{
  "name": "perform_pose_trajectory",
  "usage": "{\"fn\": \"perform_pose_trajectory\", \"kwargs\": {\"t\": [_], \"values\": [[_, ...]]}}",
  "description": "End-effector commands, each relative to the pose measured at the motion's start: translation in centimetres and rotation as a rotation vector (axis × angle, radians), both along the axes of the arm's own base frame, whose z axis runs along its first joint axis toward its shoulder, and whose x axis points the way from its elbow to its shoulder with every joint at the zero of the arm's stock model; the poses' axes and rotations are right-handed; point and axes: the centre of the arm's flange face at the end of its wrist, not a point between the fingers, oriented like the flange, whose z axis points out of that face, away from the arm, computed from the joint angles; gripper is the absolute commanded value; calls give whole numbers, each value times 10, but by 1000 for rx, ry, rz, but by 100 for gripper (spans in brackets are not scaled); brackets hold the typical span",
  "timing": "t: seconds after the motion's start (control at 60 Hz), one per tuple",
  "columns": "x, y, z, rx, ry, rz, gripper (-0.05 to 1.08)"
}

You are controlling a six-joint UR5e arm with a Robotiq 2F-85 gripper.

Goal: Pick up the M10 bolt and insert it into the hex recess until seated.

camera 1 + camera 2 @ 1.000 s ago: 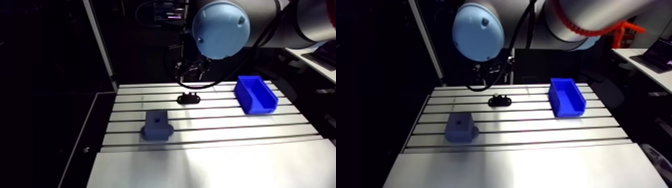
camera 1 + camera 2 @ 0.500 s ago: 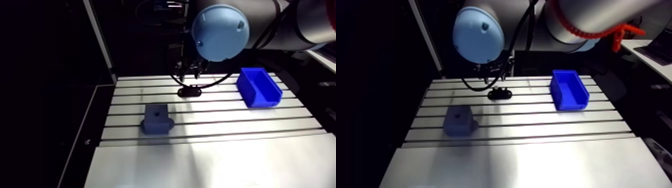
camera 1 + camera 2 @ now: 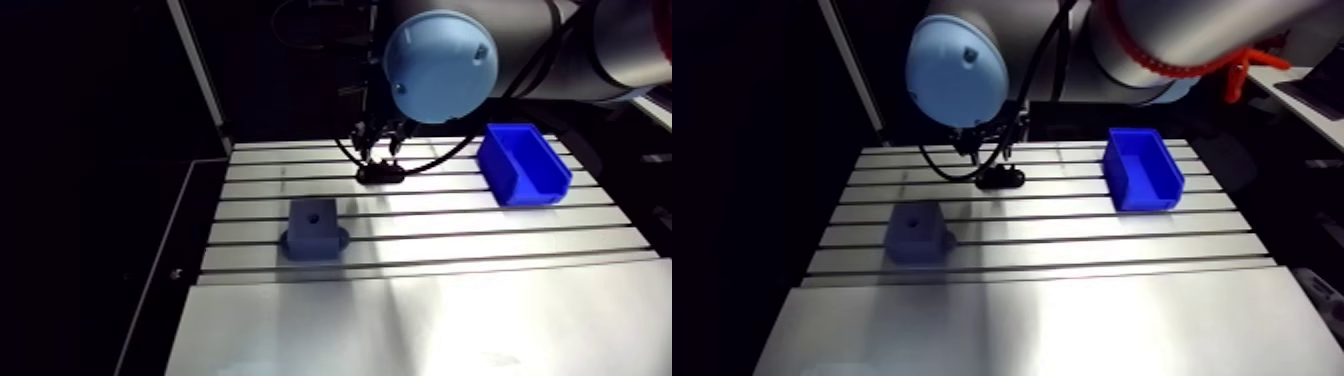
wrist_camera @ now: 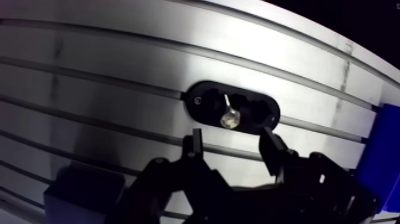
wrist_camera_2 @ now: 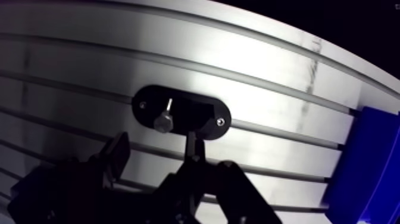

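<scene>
Though poised w/ gripper (image 4: 230,136) spread wide, holds nothing yet. Hovers just short of bolt (image 4: 229,119), lined up w/ the gap, not between fingers (image 4: 195,142). Re bolt: in black holder (image 4: 205,104) on table (image 4: 119,65), head nearest gripper, long axis leading away across holder; upright vs tilted: can't tell. Leaves, by the look of it, everything to do: close in, grasp, lift, carry to block (image 3: 312,234), well apart, seat in recess (image 3: 314,213).

Overhead light strikes the table (image 3: 450,300), leaving a bright glare patch across its middle; the surroundings are nearly black. In the wrist view the tool (image 4: 231,138) is a dark silhouette and the table's slots bow into curves.
</scene>
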Motion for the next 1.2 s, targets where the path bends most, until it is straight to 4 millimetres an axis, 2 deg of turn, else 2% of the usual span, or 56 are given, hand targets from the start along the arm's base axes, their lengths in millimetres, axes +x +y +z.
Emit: {"fn": "perform_pose_trajectory", "kwargs": {"t": [0.017, 1.2], "values": [[-3, 0, -6, 1, -2, 0, 42], [-17, 0, -19, 0, -10, -2, 50]]}}
